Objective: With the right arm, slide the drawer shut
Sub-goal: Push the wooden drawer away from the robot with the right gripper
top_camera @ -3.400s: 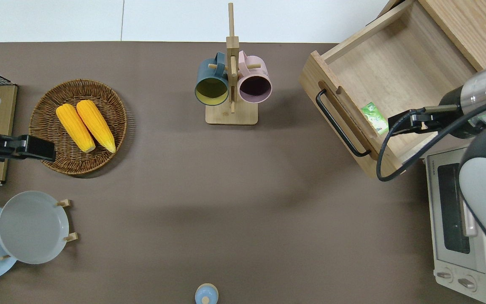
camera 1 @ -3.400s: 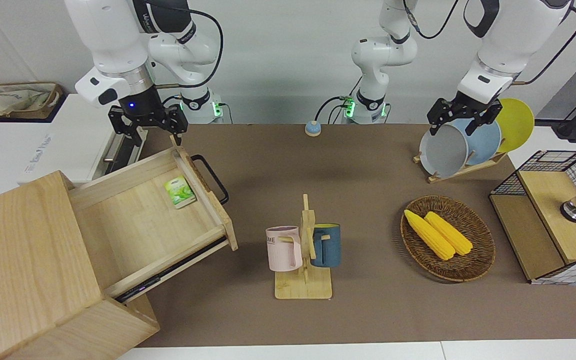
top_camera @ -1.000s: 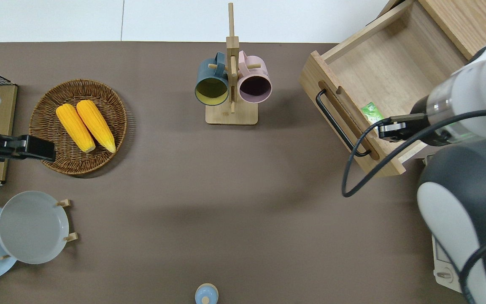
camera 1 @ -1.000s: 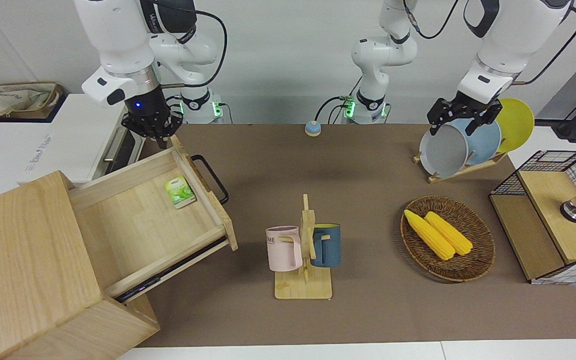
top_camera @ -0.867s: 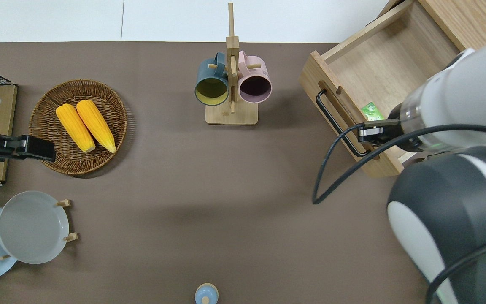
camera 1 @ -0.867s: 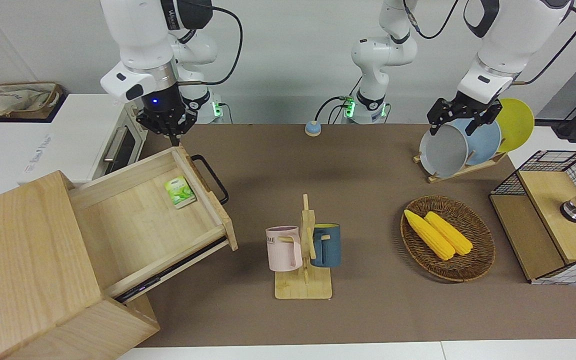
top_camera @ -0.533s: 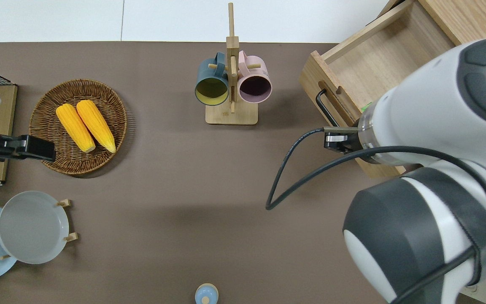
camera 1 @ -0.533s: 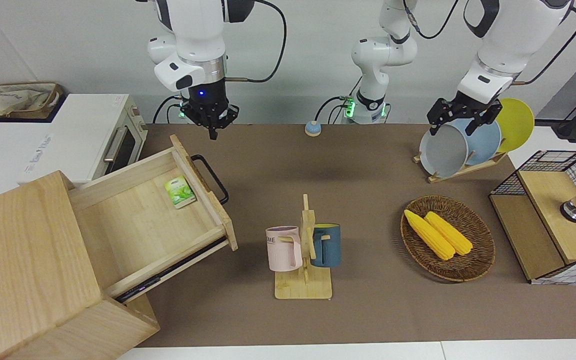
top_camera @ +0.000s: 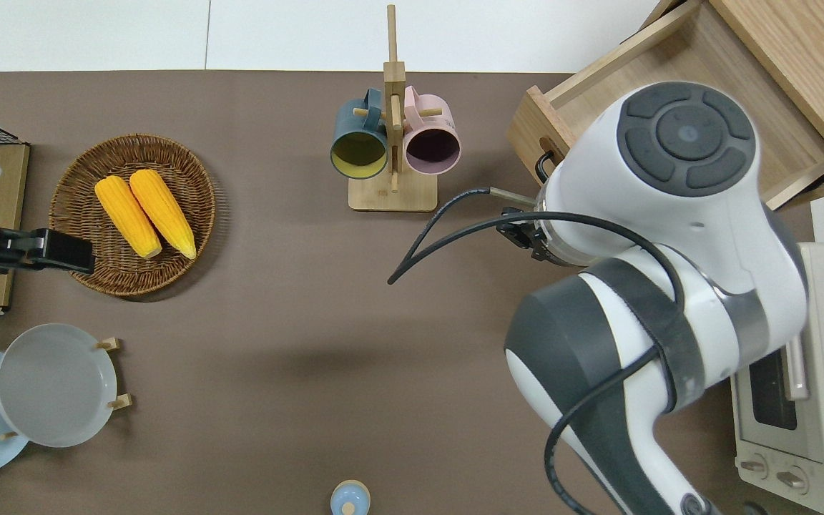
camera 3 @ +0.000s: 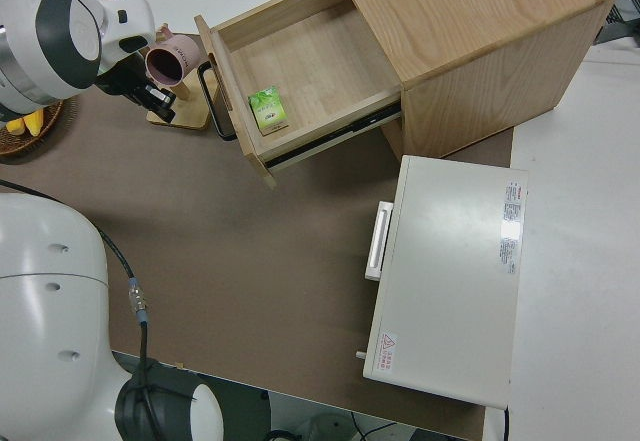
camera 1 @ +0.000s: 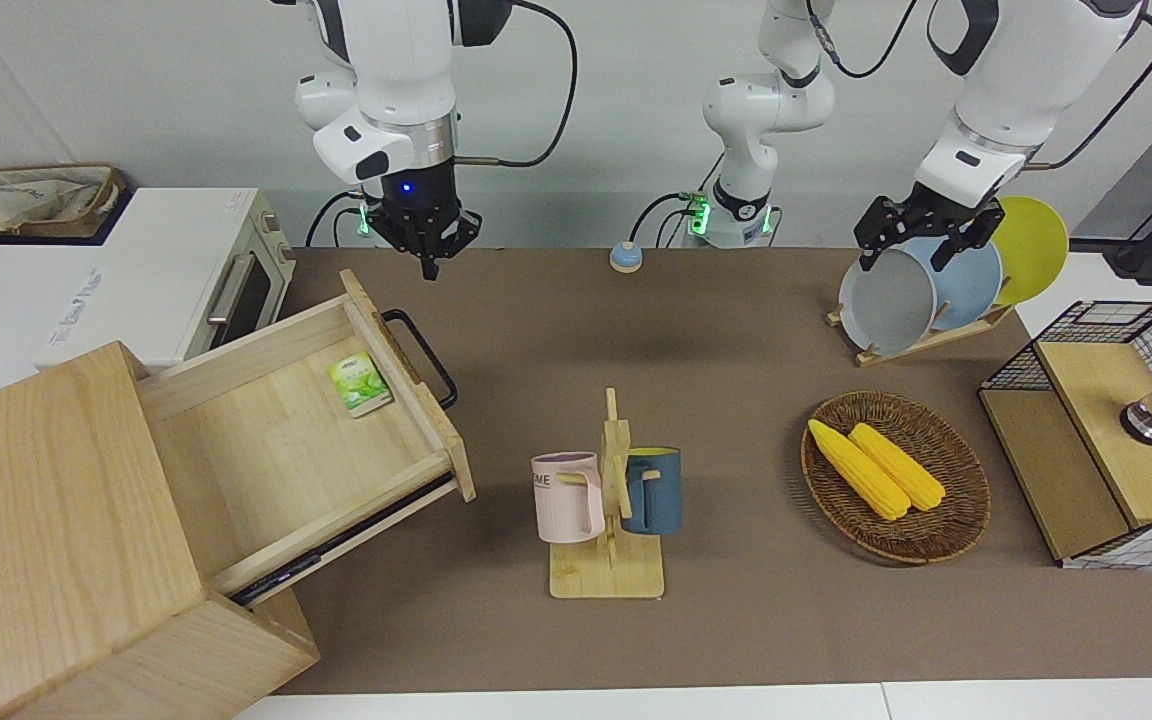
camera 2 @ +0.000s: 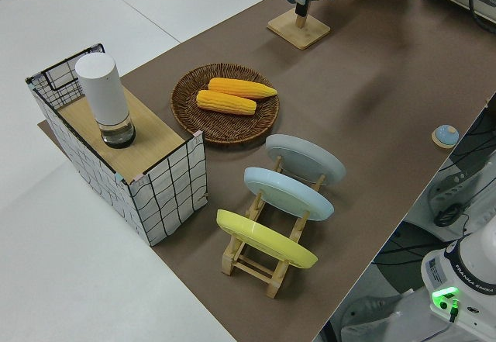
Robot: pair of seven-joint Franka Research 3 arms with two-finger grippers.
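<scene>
The pale-wood drawer (camera 1: 286, 440) stands pulled out of its cabinet (camera 1: 46, 520), with a green packet (camera 1: 359, 384) inside. Its black loop handle (camera 1: 423, 356) faces the middle of the table. My right gripper (camera 1: 428, 266) is shut and empty, up in the air. It is over the brown mat just off the drawer's front, and touches nothing. In the overhead view the arm's bulk hides most of the drawer (top_camera: 591, 93) and the handle (top_camera: 542, 166). The right side view shows the drawer (camera 3: 310, 61), its handle (camera 3: 220, 101) and my gripper (camera 3: 152, 97). My left arm is parked.
A white toaster oven (camera 1: 186, 270) stands beside the cabinet, nearer to the robots. A mug rack (camera 1: 608, 500) is mid-table. A basket with corn (camera 1: 896, 475), a plate rack (camera 1: 936, 290) and a wire-mesh shelf (camera 1: 1096, 430) stand toward the left arm's end. A small blue bell (camera 1: 625, 257) sits near the robots.
My right gripper has shut and swung from over the drawer's corner by the oven toward the middle of the table, past the drawer's front. The drawer has not moved.
</scene>
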